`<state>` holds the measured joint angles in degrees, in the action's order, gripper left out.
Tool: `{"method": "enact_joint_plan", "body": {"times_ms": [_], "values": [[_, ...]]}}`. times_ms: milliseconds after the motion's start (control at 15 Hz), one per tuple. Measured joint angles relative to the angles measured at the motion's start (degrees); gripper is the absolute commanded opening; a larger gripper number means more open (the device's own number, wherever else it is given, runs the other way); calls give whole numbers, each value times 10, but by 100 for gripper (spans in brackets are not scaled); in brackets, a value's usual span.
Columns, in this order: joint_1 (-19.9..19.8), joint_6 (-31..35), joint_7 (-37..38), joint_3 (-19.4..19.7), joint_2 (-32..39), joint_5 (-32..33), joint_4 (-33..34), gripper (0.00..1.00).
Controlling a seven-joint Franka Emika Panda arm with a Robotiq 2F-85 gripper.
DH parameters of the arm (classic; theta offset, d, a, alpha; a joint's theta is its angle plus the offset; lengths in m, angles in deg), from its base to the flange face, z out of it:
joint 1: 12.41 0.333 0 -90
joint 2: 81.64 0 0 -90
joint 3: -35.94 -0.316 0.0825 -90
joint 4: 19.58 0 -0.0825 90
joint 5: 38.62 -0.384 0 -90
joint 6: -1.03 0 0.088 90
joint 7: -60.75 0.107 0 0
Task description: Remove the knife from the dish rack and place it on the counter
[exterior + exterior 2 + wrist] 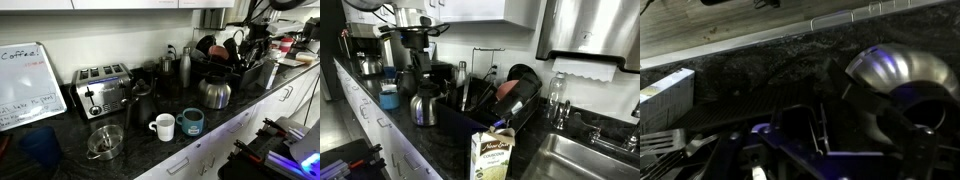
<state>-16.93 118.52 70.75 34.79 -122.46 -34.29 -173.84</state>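
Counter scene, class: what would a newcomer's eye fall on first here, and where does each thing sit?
A chrome four-slot toaster gleams at the back of the dark speckled counter, next to a whiteboard headed "Coffee!". Nearer the front edge, a white mug and a teal mug stand side by side, with a steel kettle just beyond them. The crowded black dish rack sits beside the sink.

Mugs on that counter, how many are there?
2. A white mug and a teal mug stand side by side near the front edge of the counter, close to the steel kettle. Others may be hidden in the crowded dish rack.
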Motion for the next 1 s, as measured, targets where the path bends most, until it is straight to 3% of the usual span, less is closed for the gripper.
{"method": "enact_joint_plan", "body": {"times_ms": [267, 1000], "values": [[-34, 29, 42, 1, 36, 18, 46, 100], [-36, 28, 56, -1, 38, 19, 48, 100]]}}
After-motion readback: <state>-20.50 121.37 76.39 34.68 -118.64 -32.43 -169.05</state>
